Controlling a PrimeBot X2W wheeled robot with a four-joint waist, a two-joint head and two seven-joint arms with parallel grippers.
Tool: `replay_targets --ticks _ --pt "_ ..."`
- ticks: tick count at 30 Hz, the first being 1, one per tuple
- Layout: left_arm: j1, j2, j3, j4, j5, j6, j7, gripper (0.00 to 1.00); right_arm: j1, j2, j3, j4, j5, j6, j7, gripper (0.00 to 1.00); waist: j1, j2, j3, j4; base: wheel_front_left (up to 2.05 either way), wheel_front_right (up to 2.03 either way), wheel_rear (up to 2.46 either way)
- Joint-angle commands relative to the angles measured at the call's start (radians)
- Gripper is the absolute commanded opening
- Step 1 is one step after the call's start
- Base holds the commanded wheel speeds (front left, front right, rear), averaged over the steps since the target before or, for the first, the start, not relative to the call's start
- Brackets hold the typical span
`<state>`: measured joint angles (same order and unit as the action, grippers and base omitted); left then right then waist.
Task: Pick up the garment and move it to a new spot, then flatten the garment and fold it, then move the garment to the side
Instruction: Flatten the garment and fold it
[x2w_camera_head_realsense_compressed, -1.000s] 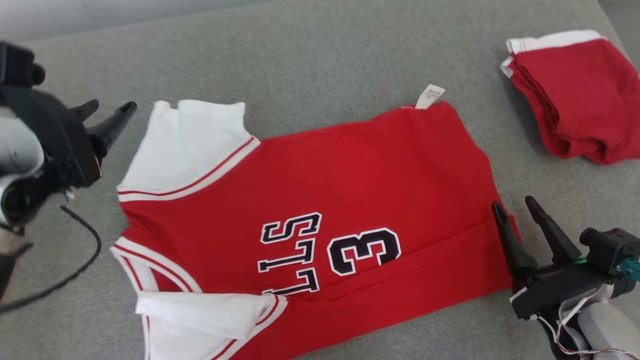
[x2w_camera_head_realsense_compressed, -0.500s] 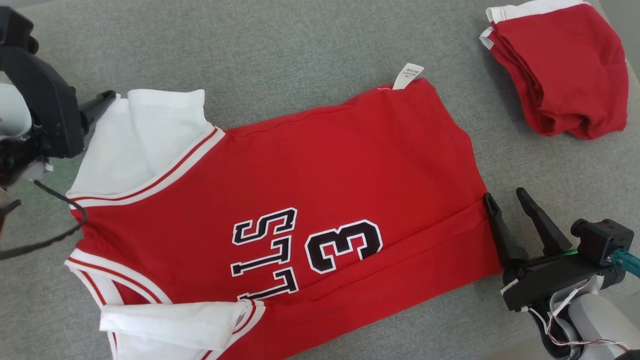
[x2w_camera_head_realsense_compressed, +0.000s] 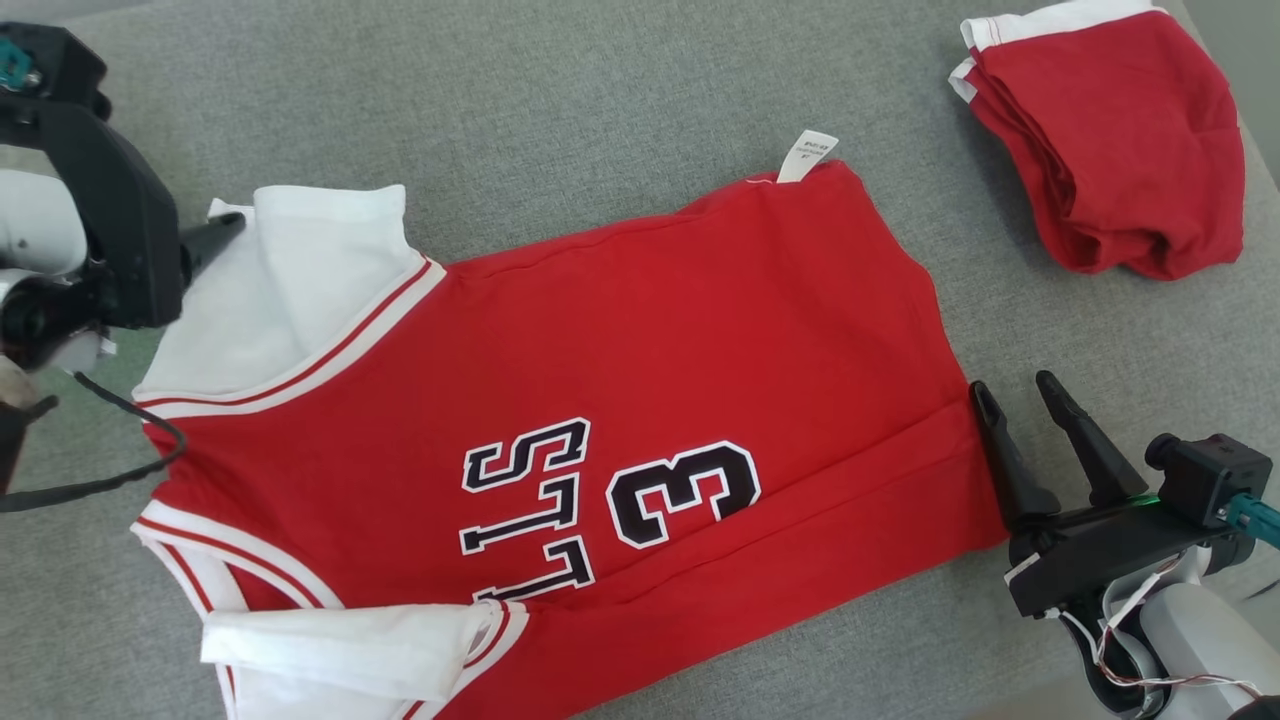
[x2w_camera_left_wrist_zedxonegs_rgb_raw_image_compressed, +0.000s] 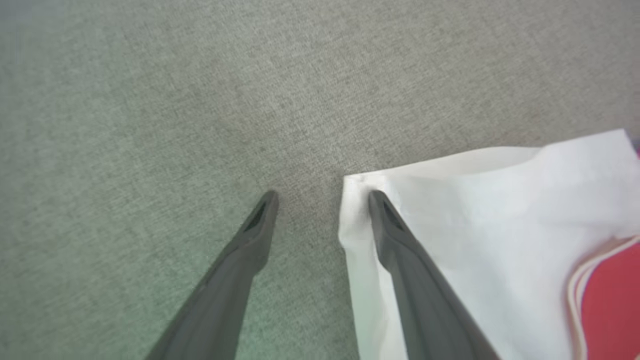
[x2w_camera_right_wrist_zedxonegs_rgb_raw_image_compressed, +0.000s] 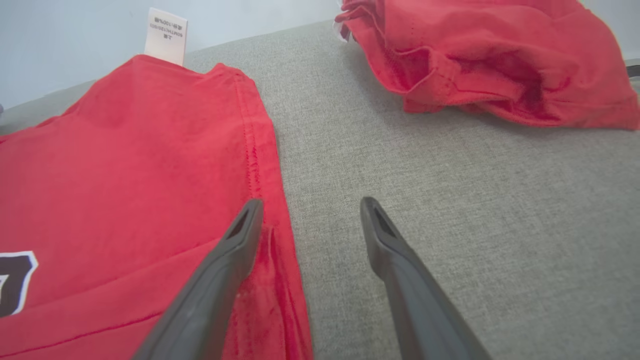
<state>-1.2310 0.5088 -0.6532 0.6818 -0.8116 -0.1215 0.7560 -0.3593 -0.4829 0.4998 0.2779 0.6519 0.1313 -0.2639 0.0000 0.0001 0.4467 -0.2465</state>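
Looking down on a grey cloth-covered counter (x2w_camera_head_realsense_compressed: 600, 90) and finding the garment (x2w_camera_head_realsense_compressed: 600, 350), a red jersey with white sleeves, lying near the middle with its near side folded over, printed side up, with the numeral 3 (x2w_camera_head_realsense_compressed: 685, 495) and some black letters showing sideways. Noticing a small white label (x2w_camera_head_realsense_compressed: 808, 155) sticking out past the far edge of the red cloth. Holding the left end effector (x2w_camera_left_wrist_zedxonegs_rgb_raw_image_compressed: 322, 200) wide open at the corner of the far white sleeve (x2w_camera_left_wrist_zedxonegs_rgb_raw_image_compressed: 475, 225), gripping nothing: placing one finger over the sleeve corner and the other over the bare counter just beside it (not being able to tell if the finger is really touching the fabric). Holding the right end effector (x2w_camera_head_realsense_compressed: 1014, 388) open as well and empty, at the bottom hem on the robot's right side: placing one finger over the red hem edge and the other over the bare counter next to it. Seeing also a second red piece (x2w_camera_head_realsense_compressed: 1110, 140) with white trim, lying in a loosely folded pile well apart from the garment, at the far right of the counter. Seeing the near white sleeve (x2w_camera_head_realsense_compressed: 340, 650) lying folded across the shoulder at the lower edge of the head view, and a thin black cable (x2w_camera_head_realsense_compressed: 120, 470) hanging in a loop under the left arm.
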Motion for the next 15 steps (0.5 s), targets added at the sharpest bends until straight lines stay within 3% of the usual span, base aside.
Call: replay_targets --ticks 1,3,15 --pt "0.027 -0.006 -0.014 0.005 -0.011 -0.005 0.022 0.53 0.001 -0.006 -0.005 0.0 -0.002 -0.001 -0.001 1.0 0.0 -0.0001 -0.006 0.005 0.0 0.0 0.0" --pt "0.046 -0.01 -0.026 -0.005 -0.031 -0.008 0.048 0.0 0.003 -0.007 -0.009 -0.005 -0.002 -0.001 -0.001 1.0 0.0 -0.0001 -0.011 0.01 0.0 0.0 0.0" --pt "0.038 0.018 -0.036 -0.044 -0.019 -0.008 -0.121 0.0 -0.039 -0.018 0.034 -0.001 -0.009 -0.001 -0.001 1.0 0.0 -0.0001 -0.037 0.026 0.0 0.0 0.0"
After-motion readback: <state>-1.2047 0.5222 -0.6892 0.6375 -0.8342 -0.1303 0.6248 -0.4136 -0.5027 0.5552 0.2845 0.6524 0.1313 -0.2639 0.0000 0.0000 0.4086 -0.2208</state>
